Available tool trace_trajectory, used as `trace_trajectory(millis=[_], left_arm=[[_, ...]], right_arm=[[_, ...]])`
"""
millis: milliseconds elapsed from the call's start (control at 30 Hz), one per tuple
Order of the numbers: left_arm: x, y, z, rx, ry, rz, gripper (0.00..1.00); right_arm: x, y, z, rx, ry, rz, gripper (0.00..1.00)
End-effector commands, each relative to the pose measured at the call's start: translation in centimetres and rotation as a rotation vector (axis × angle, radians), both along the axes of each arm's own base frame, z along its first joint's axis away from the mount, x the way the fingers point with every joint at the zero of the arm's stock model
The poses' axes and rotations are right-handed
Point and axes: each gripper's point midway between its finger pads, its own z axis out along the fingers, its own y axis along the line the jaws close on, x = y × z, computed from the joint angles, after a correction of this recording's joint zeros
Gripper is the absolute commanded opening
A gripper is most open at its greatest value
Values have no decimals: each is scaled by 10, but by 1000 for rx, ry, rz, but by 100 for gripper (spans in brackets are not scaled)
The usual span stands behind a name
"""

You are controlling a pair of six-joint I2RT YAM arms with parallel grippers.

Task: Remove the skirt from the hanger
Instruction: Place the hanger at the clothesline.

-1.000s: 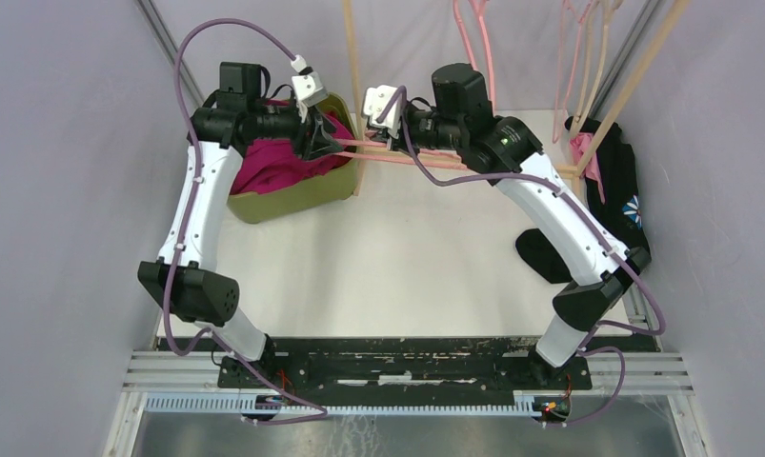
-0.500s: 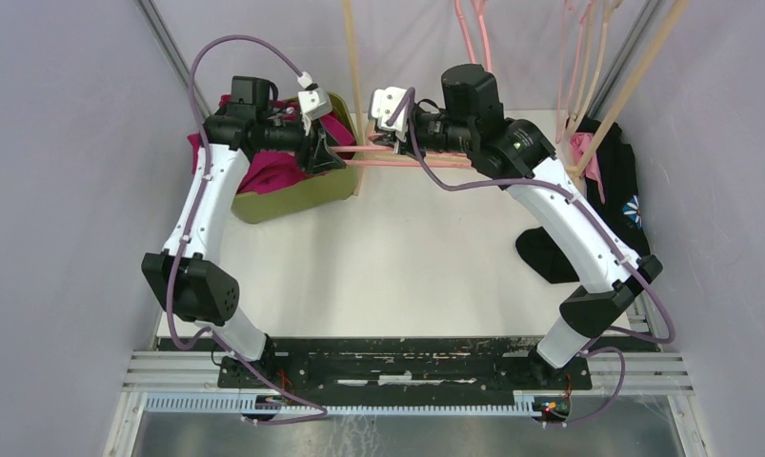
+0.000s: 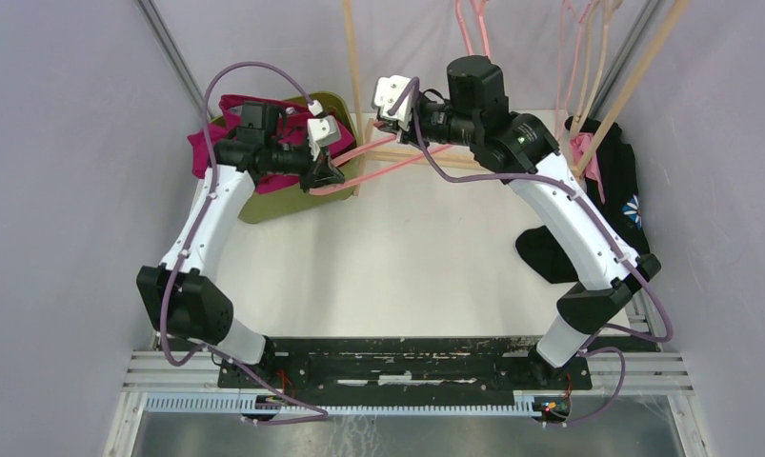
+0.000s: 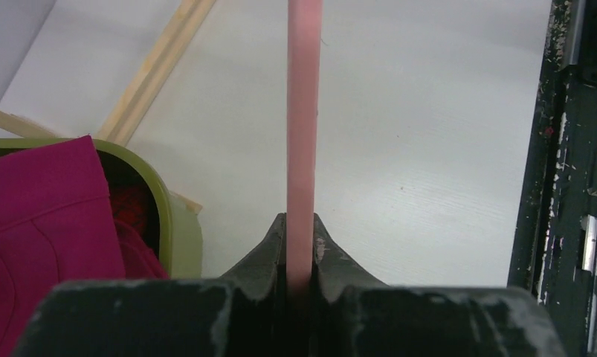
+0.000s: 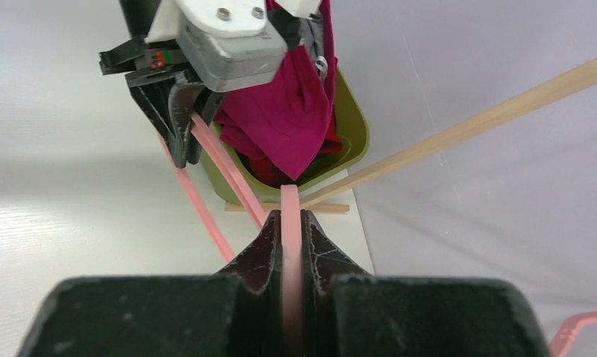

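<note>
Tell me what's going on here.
Both arms hold a pink hanger between them above the table. The left gripper is shut on one part of it beside the green bin, and the right gripper is shut on another. The magenta skirt lies in the bin, and the hanger looks bare.

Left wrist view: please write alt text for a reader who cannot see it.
The left gripper has its fingers shut on a pink hanger, whose bar runs straight up the frame over the white table. At left, an olive bin holds a magenta garment.
</note>
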Motion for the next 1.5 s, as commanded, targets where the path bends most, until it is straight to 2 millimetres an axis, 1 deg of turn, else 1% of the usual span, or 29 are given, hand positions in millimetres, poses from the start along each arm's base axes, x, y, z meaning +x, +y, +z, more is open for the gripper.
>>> trace_trajectory(millis=[0,100,167,233,367,467,533,633,667,767,833,867,933,967,1033,1133,1200,1233,1267,1333,1367,1400,1467], left_arm=[[-1,1,18,-1,-85,56,3],[-13,-12,25,-25,-101,13,3],[-17,-18,33,-49,-90,27,3],[-10,-21,44,-70,-102,94,3],[6,-12,57,-54,-126,207,3],[11,-10,71,-72,-144,243,3],[14,-6,75,-68,-157,275,3],[18,3,68,-25,-161,323,3],[19,5,66,-16,-161,335,3],[17,7,64,-5,-162,334,3],[18,6,65,-8,-157,336,3],[18,6,65,-6,-155,338,3],[21,10,61,12,-153,358,3],[22,12,57,25,-152,368,3],[24,14,54,34,-151,378,3],[27,13,55,25,-149,383,3],[29,12,56,29,-149,382,3],[30,12,61,24,-150,383,3],[31,11,67,13,-154,384,3],[36,10,84,-12,-165,408,3],[39,11,91,-21,-169,425,3],[42,12,102,-37,-178,454,3],[48,14,113,-60,-182,489,3]], right_arm=[[-6,6,51,114,-108,33,1],[-3,10,49,120,-102,37,1],[0,10,45,113,-100,29,1],[3,9,39,99,-98,17,1],[8,7,30,84,-93,-16,3],[15,2,27,78,-98,-59,13],[20,-2,24,66,-107,-93,23],[26,-10,21,50,-127,-142,39],[28,-13,22,44,-138,-158,43],[31,-20,25,35,-160,-192,47],[31,-25,27,35,-175,-214,53],[31,-28,30,39,-183,-225,57],[29,-33,38,56,-193,-241,75],[26,-34,43,70,-195,-241,77],[19,-36,52,94,-197,-232,78],[12,-44,68,133,-222,-244,80],[12,-54,79,157,-255,-288,80],[14,-62,85,172,-276,-328,81],[16,-70,87,175,-293,-370,82],[23,-86,85,162,-327,-456,83],[27,-92,75,141,-330,-495,83],[28,-98,72,133,-335,-522,83],[26,-107,63,131,-334,-559,83]])
